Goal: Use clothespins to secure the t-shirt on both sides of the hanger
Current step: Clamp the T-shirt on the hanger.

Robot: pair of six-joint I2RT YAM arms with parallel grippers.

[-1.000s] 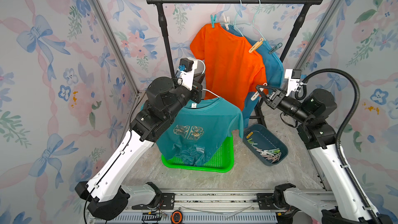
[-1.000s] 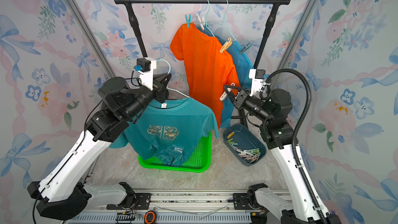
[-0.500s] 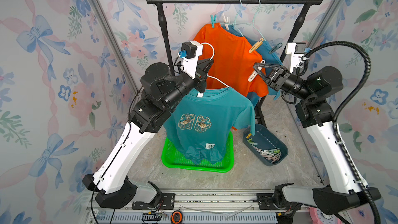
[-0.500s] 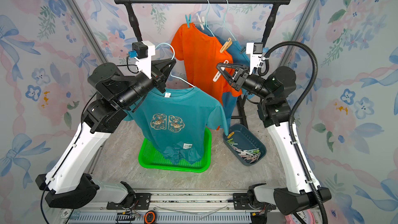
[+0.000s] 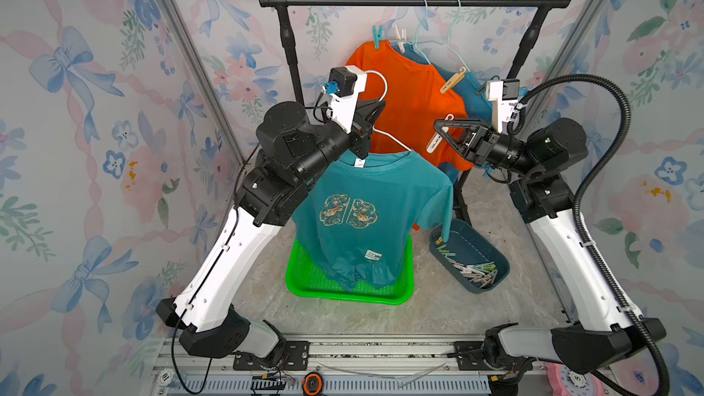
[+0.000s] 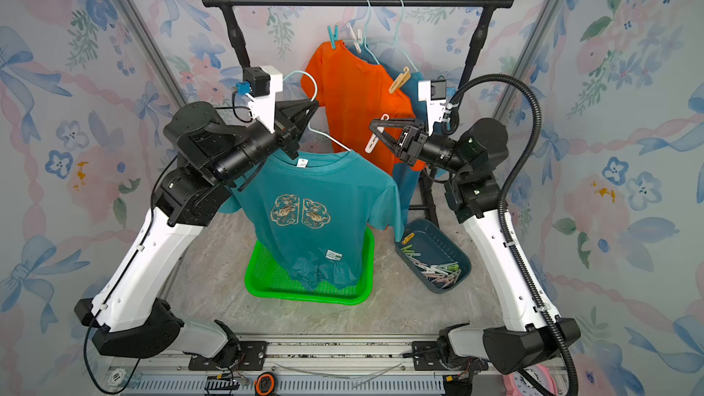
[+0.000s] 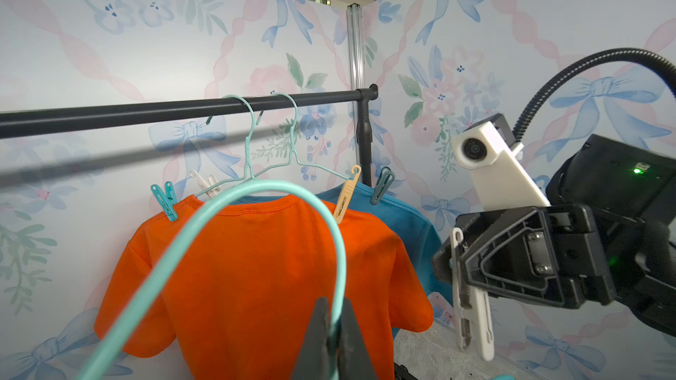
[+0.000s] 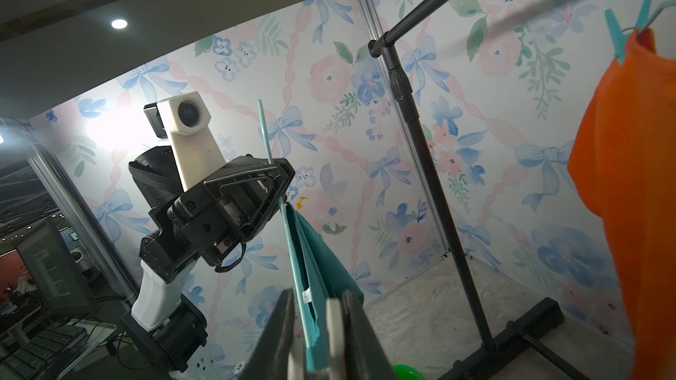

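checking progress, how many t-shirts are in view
3: an orange t-shirt hanging on the rail, a blue t-shirt right behind it, and a teal t-shirt on the hanger held by the left gripper.

In both top views the left arm point(image 5: 282, 169) covers one shoulder of the teal t-shirt point(image 5: 365, 222); cloth hides the hanger point(image 5: 392, 140) below its neck wire; a blue shirt point(image 5: 474, 99) hangs mostly hidden behind the orange shirt point(image 5: 411, 100); the clothespins point(image 5: 476, 271) heaped in the bin point(image 5: 453, 232) are too small to count; in the left wrist view the left hand point(image 7: 333, 305) is cut off by the frame edge, and the hanger's hook blurs near the lens; in the right wrist view the right hand point(image 8: 318, 297) and its white clothespin point(image 8: 334, 327) are likewise cropped.
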